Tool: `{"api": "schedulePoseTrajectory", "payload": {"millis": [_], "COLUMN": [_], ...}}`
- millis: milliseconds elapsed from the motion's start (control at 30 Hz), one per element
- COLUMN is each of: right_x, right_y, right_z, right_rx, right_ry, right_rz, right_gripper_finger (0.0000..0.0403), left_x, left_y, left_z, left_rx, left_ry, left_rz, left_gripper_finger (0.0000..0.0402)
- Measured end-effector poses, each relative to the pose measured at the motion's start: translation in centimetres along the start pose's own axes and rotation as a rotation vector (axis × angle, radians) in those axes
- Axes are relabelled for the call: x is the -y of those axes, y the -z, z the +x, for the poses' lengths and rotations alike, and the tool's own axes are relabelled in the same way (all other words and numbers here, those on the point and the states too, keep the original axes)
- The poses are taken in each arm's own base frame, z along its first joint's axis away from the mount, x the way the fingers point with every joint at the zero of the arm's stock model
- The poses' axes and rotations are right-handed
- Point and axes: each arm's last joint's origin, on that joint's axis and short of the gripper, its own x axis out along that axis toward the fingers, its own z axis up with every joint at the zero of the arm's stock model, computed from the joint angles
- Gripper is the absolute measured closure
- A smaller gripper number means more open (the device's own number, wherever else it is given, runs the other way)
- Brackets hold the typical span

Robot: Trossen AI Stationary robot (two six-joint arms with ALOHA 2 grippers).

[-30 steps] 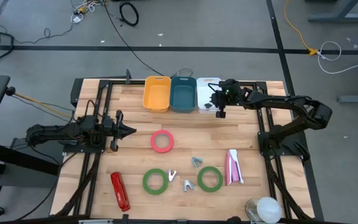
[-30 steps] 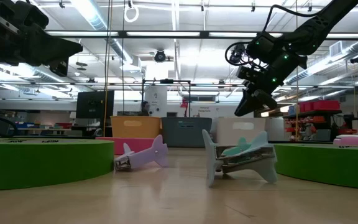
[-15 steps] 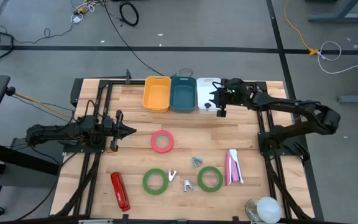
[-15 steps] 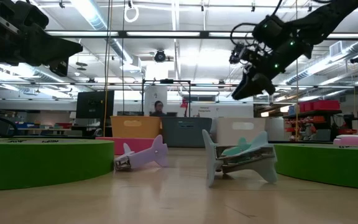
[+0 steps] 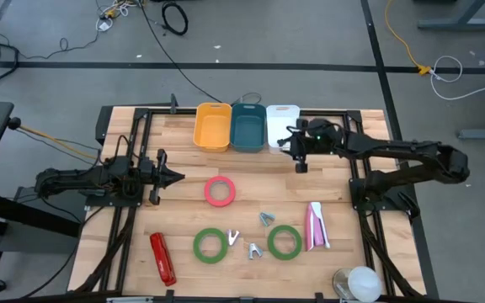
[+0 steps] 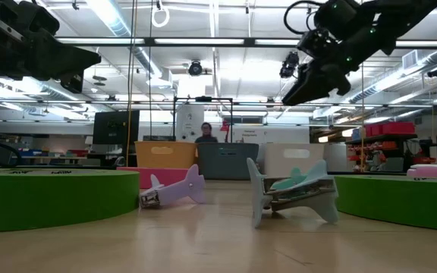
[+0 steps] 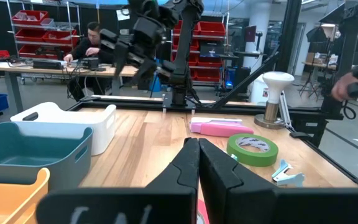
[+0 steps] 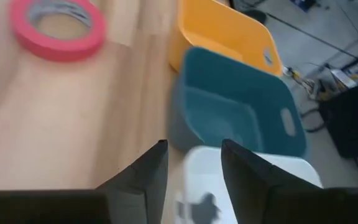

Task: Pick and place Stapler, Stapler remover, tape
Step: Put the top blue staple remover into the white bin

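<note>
Three bins are lined up at the far edge of the table (image 5: 335, 181): an orange bin (image 5: 212, 127), a teal bin (image 5: 248, 126) and a white bin (image 5: 281, 122). The right gripper (image 5: 300, 156) is seen raised at the near right corner of the white bin, with its fingers (image 8: 145, 174) held apart and nothing between them; in the right wrist view the white bin and the teal bin are seen just beyond them. The left gripper (image 5: 175, 177) is parked over the left half of the table, its fingers pressed together to a point and empty, as shown in the left wrist view.

The pinkish-red tape roll (image 5: 220, 191) is found lying flat near the table's middle, just beyond the left gripper's tip. Two green tape rolls are laid flat nearer the front edge, one on the left (image 5: 210, 245) and one on the right (image 5: 284, 242). Between and around them three small staple removers (image 5: 253, 250) are scattered, apart from one another. A red stapler (image 5: 162, 257) is placed at the front left, well apart from the bins, and a pink stapler (image 5: 316, 225) is set just right of the right green roll.

A person (image 6: 205, 133) is seen beyond the table in the low view.
</note>
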Motion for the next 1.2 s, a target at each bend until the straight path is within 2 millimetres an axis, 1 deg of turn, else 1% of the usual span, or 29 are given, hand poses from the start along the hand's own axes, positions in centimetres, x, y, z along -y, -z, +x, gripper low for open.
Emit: {"api": "schedulePoseTrajectory", "payload": {"millis": [200, 400, 533, 767, 1033, 1200], "right_x": [-2.4, -4.3, -5.4, -7.1, -8.2, -9.1], "right_y": [-1.4, -2.4, -2.9, -3.6, -4.0, -4.0], "right_z": [0.0, -0.2, -0.4, -0.8, -1.1, -0.8], "right_rx": [0.047, 0.106, 0.115, 0.116, 0.101, 0.082], "right_ry": [-0.089, -0.211, -0.264, -0.333, -0.381, -0.410], "right_rz": [0.034, 0.094, 0.145, 0.263, 0.348, 0.353], "right_gripper_finger": [0.0252, 0.0252, 0.0252, 0.0252, 0.0252, 0.0252], "left_x": [0.0, 0.0, 0.0, 0.0, 0.0, 0.0], "left_y": [0.0, 0.0, 0.0, 0.0, 0.0, 0.0], "left_z": [0.0, 0.0, 0.0, 0.0, 0.0, 0.0], "left_rx": [0.000, 0.000, 0.000, 0.000, 0.000, 0.000], "left_ry": [0.000, 0.000, 0.000, 0.000, 0.000, 0.000], "left_rz": [0.000, 0.000, 0.000, 0.000, 0.000, 0.000], "left_gripper_finger": [0.0392, 0.0392, 0.0392, 0.0392, 0.0392, 0.0392]}}
